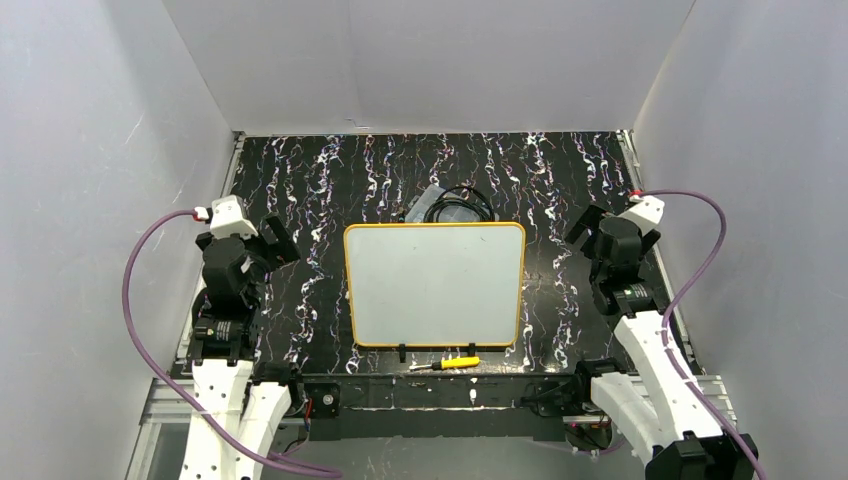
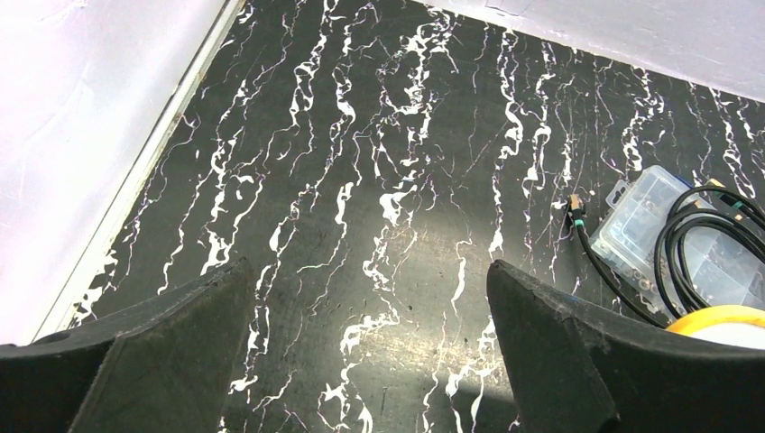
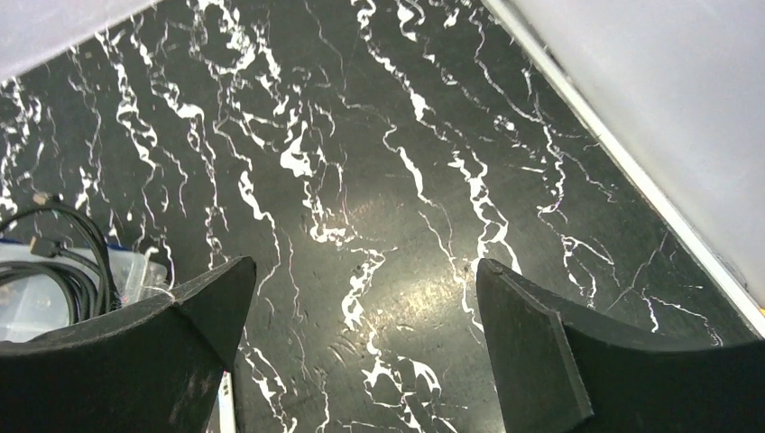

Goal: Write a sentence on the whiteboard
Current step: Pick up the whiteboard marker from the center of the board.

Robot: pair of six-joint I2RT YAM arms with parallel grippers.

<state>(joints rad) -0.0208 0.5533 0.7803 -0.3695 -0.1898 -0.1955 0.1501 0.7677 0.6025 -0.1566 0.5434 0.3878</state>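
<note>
Centrally, the whiteboard (image 1: 435, 285) lies on a marbled table (image 1: 330, 180) between walls (image 1: 100, 150).

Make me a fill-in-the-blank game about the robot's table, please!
1. The whiteboard has ____ written on it.
2. The screwdriver lies by the whiteboard's ____ edge, the one closest to the robot.
3. The left gripper and the right gripper are both ____, holding nothing.
4. A black ____ lies coiled on the clear box.
Missing words: nothing; near; open; cable.
</note>
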